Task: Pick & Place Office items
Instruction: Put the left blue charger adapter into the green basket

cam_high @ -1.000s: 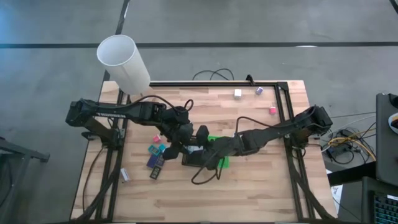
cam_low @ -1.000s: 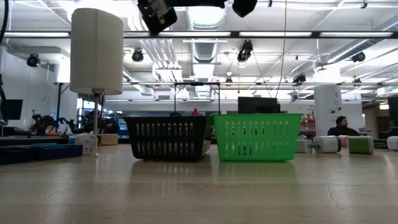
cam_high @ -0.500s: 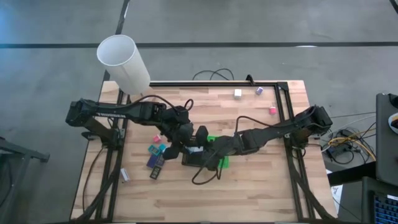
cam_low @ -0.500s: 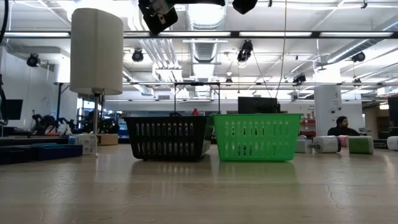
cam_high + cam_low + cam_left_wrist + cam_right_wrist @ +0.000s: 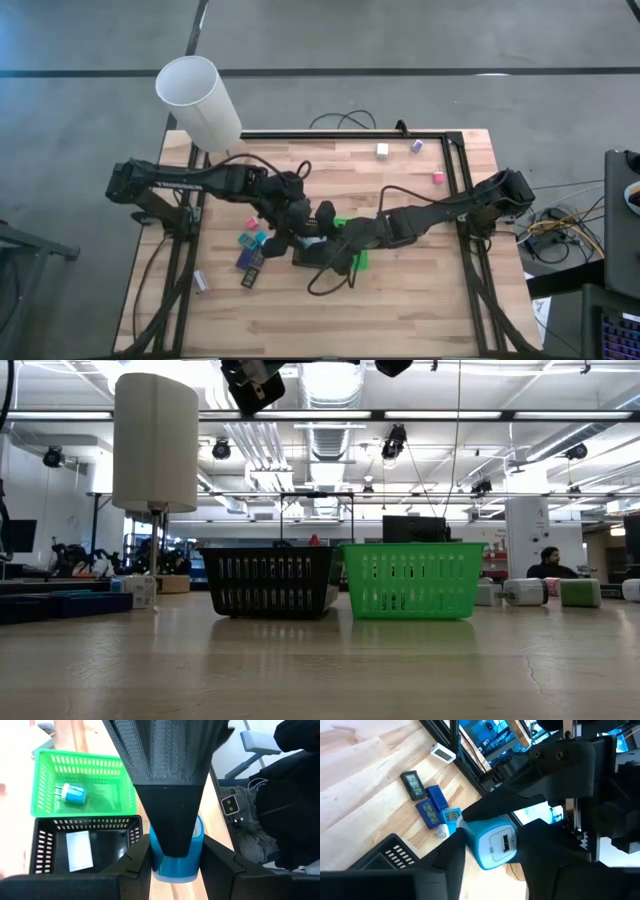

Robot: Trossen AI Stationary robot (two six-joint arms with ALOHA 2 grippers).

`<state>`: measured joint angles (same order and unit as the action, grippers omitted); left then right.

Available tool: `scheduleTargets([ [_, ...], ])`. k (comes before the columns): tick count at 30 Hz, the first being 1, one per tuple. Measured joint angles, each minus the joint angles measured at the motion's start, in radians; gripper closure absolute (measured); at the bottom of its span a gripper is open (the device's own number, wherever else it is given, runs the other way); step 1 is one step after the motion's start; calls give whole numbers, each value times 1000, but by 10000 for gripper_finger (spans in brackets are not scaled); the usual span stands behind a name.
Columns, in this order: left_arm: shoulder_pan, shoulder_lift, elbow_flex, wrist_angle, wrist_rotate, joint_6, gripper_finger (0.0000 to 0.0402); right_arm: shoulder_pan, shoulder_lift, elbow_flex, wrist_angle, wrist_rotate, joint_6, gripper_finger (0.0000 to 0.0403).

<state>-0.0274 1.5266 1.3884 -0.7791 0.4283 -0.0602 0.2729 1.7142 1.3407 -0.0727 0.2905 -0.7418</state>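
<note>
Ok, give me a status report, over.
Left pincer and right pincer both clamped on blue charger, mid-air. Black basket below holds white card; green basket holds second charger.

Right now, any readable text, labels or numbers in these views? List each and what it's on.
No text reads clearly in any view.
Small screens on the dark-blue rectangles: digits too blurred to read.
The white card in the black basket: blank or too blurred to tell.
On the blue charger: no print visible, only a port.
</note>
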Motion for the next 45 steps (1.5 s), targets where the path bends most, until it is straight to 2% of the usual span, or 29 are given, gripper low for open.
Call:
scheduleTargets([
  [2,0,0,0,-3,4,0,278,1,0,0,-1,-4,2,282],
  [6,0,0,0,-3,6,0,274,2,0,0,-3,-4,12,282],
  [13,4,-2,3,36,-13,-27,105,2,3,0,-29,-66,55,282],
  [17,7,-2,3,37,-12,-30,61,0,1,3,-30,-59,55,282],
  [22,14,-2,2,26,-12,-29,58,-1,1,3,-52,-47,71,282],
  [29,30,-20,2,-119,-15,-22,58,-2,1,0,-219,132,147,282],
  [35,29,-50,1,-251,-156,-18,58,-1,1,-9,-332,159,251,282],
  [45,6,-133,-1,-266,-301,12,58,-3,1,-42,-402,205,381,282],
])
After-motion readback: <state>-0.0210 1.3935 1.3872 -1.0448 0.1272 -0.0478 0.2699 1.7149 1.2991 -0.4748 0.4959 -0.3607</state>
